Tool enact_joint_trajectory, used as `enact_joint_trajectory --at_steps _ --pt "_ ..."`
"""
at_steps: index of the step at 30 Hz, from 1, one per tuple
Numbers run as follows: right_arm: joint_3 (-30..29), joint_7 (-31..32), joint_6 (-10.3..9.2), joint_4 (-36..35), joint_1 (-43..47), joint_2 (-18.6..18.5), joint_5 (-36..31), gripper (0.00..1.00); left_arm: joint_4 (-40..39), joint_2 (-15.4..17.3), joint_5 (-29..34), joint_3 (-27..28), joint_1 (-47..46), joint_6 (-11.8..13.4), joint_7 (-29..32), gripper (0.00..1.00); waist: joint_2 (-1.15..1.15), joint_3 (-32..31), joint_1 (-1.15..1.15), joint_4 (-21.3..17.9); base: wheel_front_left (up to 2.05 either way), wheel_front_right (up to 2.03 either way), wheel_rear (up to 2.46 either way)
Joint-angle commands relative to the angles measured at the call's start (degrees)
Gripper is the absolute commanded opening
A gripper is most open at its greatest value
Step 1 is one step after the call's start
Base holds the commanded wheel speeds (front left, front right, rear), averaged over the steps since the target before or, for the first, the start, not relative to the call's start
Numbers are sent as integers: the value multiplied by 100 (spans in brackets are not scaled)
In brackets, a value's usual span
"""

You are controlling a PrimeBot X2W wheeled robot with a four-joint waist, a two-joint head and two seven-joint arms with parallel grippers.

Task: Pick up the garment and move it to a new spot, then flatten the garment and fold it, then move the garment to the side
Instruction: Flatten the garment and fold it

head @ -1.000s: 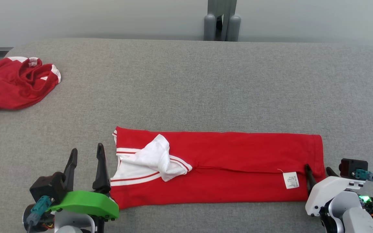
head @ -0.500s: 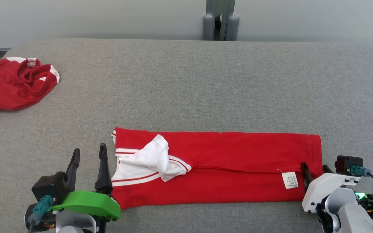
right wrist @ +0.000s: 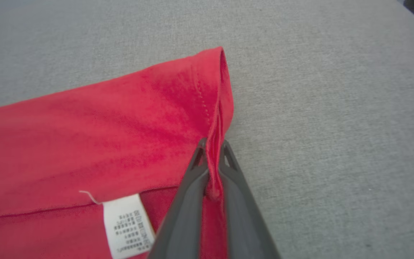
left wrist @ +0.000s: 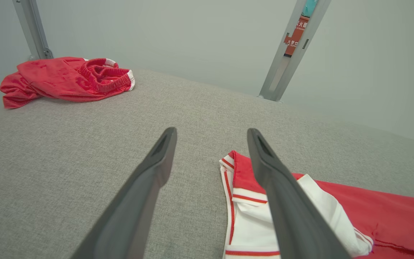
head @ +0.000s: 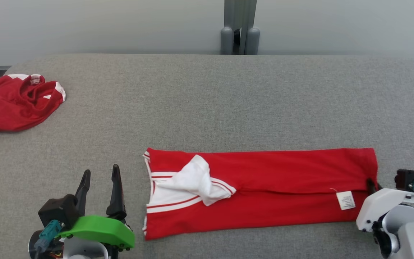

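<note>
Shifted right along the near edge of the table, the folded red shirt has its hem pinched by the right gripper, left gripper open; better drag low, slowly.

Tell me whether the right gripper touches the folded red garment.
Touching. Right wrist view: the right gripper is shut on the folded red garment, hem pinched between its fingers.

garment: soft matt cloth | tbl: rough woven fabric | L tool: matt plastic
</note>
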Motion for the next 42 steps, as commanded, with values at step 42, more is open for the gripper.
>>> enact_joint_trajectory --at_steps 42 --pt "3590 520 -8 -2758 478 290 2656 0 22 4 -82 -123 -109 -7 -2 100 0 -43 0 339 0 0 0"
